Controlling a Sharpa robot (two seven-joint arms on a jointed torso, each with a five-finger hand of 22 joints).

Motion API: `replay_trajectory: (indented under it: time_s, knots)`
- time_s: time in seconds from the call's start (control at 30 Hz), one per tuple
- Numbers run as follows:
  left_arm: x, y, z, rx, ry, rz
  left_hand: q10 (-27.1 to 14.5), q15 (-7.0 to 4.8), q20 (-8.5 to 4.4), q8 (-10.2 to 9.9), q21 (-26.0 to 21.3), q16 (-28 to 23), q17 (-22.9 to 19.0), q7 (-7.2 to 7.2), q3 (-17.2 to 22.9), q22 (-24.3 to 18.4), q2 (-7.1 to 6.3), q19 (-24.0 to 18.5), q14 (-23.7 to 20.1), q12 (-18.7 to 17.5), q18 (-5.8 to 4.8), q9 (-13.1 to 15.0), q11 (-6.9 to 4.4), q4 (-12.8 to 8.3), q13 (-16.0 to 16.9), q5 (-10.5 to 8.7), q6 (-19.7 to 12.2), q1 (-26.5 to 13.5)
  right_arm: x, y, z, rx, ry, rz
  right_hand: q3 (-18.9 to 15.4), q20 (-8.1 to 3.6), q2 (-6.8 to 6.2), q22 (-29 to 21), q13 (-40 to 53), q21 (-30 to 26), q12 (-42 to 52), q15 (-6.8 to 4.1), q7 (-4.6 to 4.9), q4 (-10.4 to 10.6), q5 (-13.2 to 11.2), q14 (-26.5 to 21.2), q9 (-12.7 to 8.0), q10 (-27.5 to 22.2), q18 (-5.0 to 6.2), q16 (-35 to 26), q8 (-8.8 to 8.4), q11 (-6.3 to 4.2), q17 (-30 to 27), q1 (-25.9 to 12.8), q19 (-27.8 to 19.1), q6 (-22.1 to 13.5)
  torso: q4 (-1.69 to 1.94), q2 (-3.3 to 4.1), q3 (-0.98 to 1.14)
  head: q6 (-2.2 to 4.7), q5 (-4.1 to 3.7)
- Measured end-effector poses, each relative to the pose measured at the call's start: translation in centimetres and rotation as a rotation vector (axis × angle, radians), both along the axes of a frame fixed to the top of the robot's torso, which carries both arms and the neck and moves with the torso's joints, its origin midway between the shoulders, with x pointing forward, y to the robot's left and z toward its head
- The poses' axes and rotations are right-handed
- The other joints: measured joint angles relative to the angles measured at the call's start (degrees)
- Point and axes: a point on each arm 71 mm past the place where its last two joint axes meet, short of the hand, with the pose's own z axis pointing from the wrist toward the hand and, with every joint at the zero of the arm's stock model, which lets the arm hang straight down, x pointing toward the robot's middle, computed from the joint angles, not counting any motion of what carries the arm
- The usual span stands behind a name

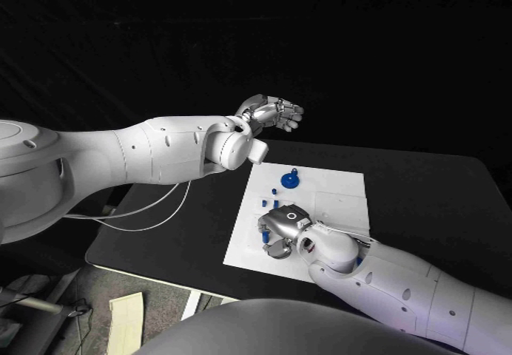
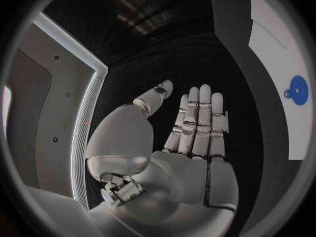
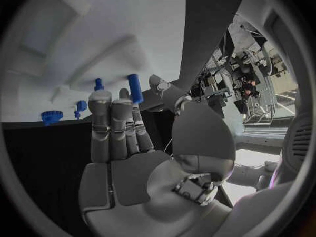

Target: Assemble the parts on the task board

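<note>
- Head view: I see the task board [image 1: 320,200], a white plate, lying in the middle of the black table [image 1: 437,200], just below the centre of the frame.
- My left hand [image 1: 272,113] is raised above the table's far edge, in the upper middle of the frame, well apart from the board. In the left wrist view that hand [image 2: 191,137] has its fingers [image 2: 197,116] straight and side by side, the thumb out to one side, and nothing in it.
- My right hand [image 1: 284,233] sits over the board's lower left part, palm down, close to the small blue parts.
- In the right wrist view the right hand [image 3: 131,158] has its fingers [image 3: 112,126] extended; a blue peg [image 3: 135,88] stands just beyond the fingertips. I cannot tell whether they touch it or hold it.
- A blue round part [image 1: 289,180] lies on the board's upper part, and small blue pegs [image 1: 270,198] lie between it and the right hand. Another blue peg [image 1: 263,236] lies beside the right hand, toward the board's left edge.
</note>
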Motion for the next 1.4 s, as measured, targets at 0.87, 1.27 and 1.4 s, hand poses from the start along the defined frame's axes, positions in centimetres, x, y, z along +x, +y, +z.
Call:
replay_trajectory:
  time_s: [0.87,1.27,1.4]
  knots:
    - [0.3,1.1,-0.1,0.010,-0.001,0.025,0.0,0.00,0.00,0.0,0.0,-0.2,0.2,0.00,0.0,0.0,0.00,0.0,0.0,0.0,0.46,0.0,0.00,0.0,0.0,0.00,0.0,0.0,2.0,-5.2,7.6,0.262,-0.022,-0.105,-1.7,0.21,-1.41,0.0,-0.2,-0.5,0.4,0.34,0.61,1.7,0.4,0.1,-0.6,1.2,0.00,0.2,-0.66,-0.27,-0.4,-0.2,0.3,-1.0,-0.57,-0.36,0.25,0.00,-1.19]
    - [0.6,1.7,-0.2,0.015,0.000,0.041,0.0,0.00,0.00,0.0,0.0,-0.2,0.2,0.00,0.0,0.0,0.00,0.0,0.0,0.0,0.40,-0.1,0.00,0.0,-0.1,0.00,0.0,0.0,7.7,-15.4,11.6,0.256,0.082,-0.368,-5.4,-0.46,0.24,0.0,10.7,0.3,13.7,-1.91,-1.55,2.2,-0.8,1.2,0.2,4.6,0.00,1.8,0.10,-1.93,0.8,-1.9,1.1,0.8,-1.78,-1.39,0.73,1.18,-4.30]
    - [0.6,1.6,-0.4,0.014,0.003,0.039,0.0,0.00,0.00,0.0,0.0,-0.4,0.3,0.00,0.0,0.0,0.00,0.0,0.0,0.0,0.38,-0.1,0.00,0.0,-0.1,0.00,0.0,0.0,8.5,-17.7,11.8,0.237,0.163,-0.442,-7.3,-1.45,1.75,0.0,35.8,1.2,42.2,-4.76,-4.06,2.5,-1.0,0.4,1.3,1.9,1.05,3.6,0.20,-5.48,2.6,-3.1,1.1,1.2,-2.26,-1.76,0.79,1.55,-5.53]
